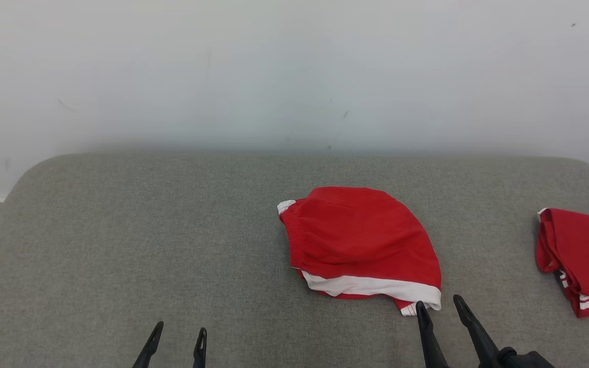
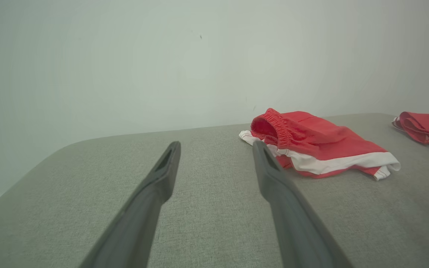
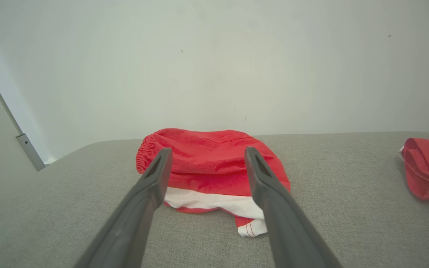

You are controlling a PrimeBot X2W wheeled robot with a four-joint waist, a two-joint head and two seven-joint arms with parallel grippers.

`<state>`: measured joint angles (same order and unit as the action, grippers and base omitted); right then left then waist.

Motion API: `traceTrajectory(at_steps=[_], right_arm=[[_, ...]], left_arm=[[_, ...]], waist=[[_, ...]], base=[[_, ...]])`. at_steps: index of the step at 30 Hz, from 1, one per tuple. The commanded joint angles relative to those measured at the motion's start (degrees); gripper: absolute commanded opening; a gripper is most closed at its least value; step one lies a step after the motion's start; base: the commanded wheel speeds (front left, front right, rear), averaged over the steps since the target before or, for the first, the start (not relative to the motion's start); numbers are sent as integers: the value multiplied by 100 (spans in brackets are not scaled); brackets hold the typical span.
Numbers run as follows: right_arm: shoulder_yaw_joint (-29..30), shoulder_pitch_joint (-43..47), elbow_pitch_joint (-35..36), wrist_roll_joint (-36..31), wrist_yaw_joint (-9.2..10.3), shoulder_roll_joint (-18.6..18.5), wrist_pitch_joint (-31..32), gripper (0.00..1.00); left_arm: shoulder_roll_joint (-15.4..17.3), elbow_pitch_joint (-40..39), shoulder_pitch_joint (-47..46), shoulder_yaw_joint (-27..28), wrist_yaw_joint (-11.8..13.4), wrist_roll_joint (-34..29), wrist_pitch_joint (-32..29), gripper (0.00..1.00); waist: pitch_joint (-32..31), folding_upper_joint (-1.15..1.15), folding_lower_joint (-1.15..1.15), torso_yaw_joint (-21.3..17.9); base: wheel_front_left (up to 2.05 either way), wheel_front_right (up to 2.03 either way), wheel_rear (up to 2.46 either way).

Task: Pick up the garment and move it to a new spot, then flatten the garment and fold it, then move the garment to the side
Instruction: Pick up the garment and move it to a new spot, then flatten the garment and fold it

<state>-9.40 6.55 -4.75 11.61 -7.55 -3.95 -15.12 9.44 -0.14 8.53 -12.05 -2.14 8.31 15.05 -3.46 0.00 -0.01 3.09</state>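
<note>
My right end effector hovers wide open and empty just short of the red shorts, my left end effector likewise open and empty, and the shorts lie crumpled mid-tabletop, so flattening and folding look still to be done to me, with the move aside after that.

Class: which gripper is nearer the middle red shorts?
Right. The right gripper is open right at the near white-hemmed corner of the red shorts; the left gripper is far off to their left.
</note>
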Motion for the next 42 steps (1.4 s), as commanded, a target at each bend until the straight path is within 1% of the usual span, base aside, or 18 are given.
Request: traceTrajectory(at_steps=[1,10,18,42], right_arm=[[29,89,-5,63,15,-34,1,100],[103,219,3,59,15,-39,1,100],[78,256,-23,68,15,-6,1,100],[41,277,-18,118,15,-26,1,100]], left_arm=[[-46,29,150,53,-25,-154,16,100],[-269,82,327,199,-132,-366,16,100],[-380,133,299,308,-209,-452,16,100],[-481,323,259,317,-383,-609,16,100]], waist=[[-38,0,1,-3],[-114,0,1,27],[-121,0,1,27],[-143,0,1,-38]], base=[[0,0,0],[0,0,0],[0,0,0],[0,0,0]])
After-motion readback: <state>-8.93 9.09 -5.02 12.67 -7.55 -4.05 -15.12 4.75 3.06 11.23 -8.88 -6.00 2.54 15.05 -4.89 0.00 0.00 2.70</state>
